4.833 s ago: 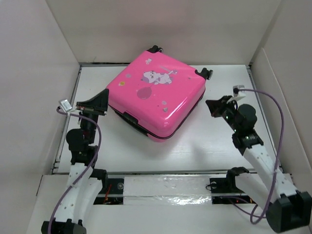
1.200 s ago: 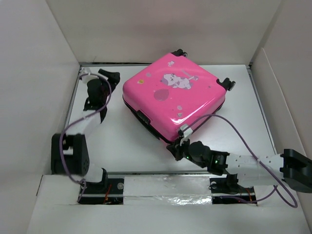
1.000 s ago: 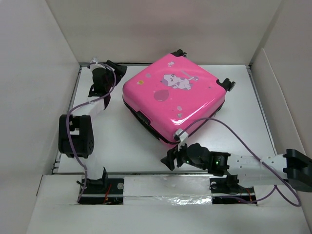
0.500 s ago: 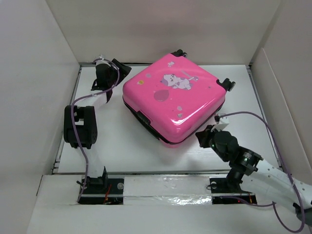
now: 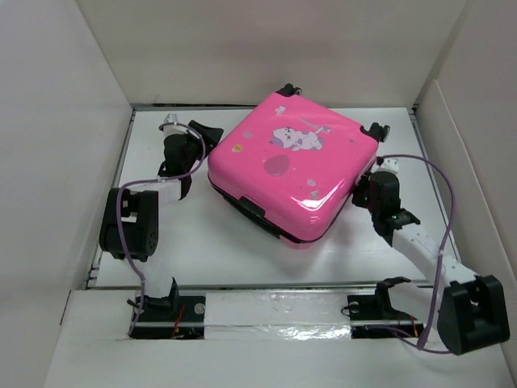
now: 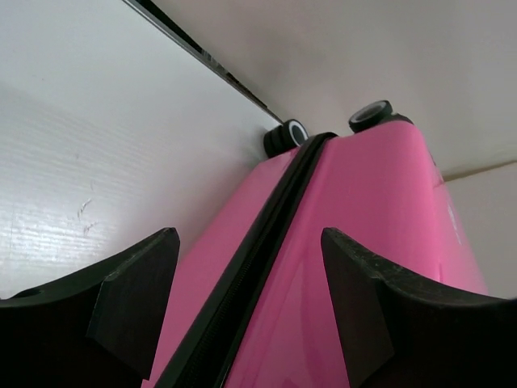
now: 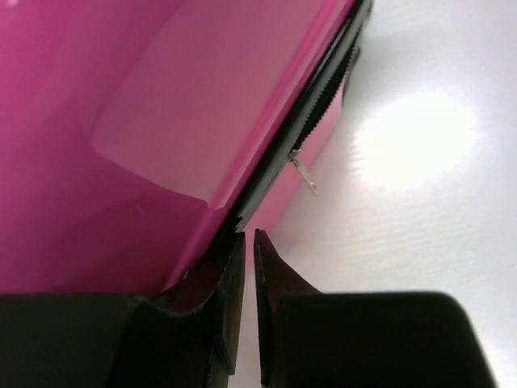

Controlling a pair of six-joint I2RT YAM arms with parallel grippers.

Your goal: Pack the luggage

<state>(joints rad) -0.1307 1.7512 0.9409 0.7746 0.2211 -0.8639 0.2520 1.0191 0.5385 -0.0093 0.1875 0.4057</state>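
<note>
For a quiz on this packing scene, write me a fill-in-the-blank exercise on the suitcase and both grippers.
1. The pink luggage lies flat, its printed lid ____ rather than open.
2. The left gripper faces the zipper seam with its jaws ____.
3. The right gripper, near a small metal zipper pull, has its jaws nearly ____.
4. The left wrist view shows ____ caster wheels.

Missing words: closed; open; shut; two.

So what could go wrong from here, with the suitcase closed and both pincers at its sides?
The right pincer is shut beside the zipper seam, short of the zipper pull; it may miss it. The open left pincer faces the side of the luggage and could shove it sideways.
</note>
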